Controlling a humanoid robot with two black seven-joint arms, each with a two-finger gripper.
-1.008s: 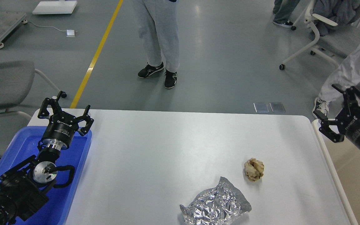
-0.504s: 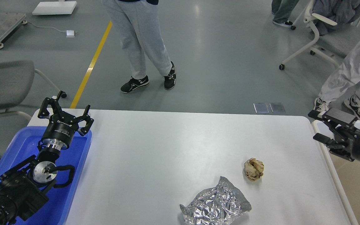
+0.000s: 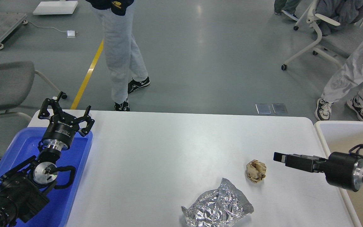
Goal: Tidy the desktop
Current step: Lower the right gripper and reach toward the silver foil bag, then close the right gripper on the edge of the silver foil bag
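The white desktop (image 3: 169, 148) holds a crumpled brown paper ball (image 3: 256, 170) at the right and a crumpled sheet of silver foil (image 3: 217, 206) near the front edge. My left gripper (image 3: 65, 109) is open and empty, raised over the far end of the blue tray (image 3: 16, 149) at the left. My right gripper (image 3: 279, 156) points left, high over the desktop, a short way right of the paper ball and apart from it. It is seen side-on, so its fingers cannot be told apart.
A white-rimmed beige bin (image 3: 342, 134) stands against the desktop's right edge under my right arm. A person (image 3: 118, 53) walks just past the far edge. Another person (image 3: 354, 75) and office chairs (image 3: 317, 34) are at the back right, and a grey chair (image 3: 5, 78) at the left.
My right arm has swung down from over the bin and turned left, now reaching over the desktop toward the paper ball. The person behind walked left. My left arm has not moved.
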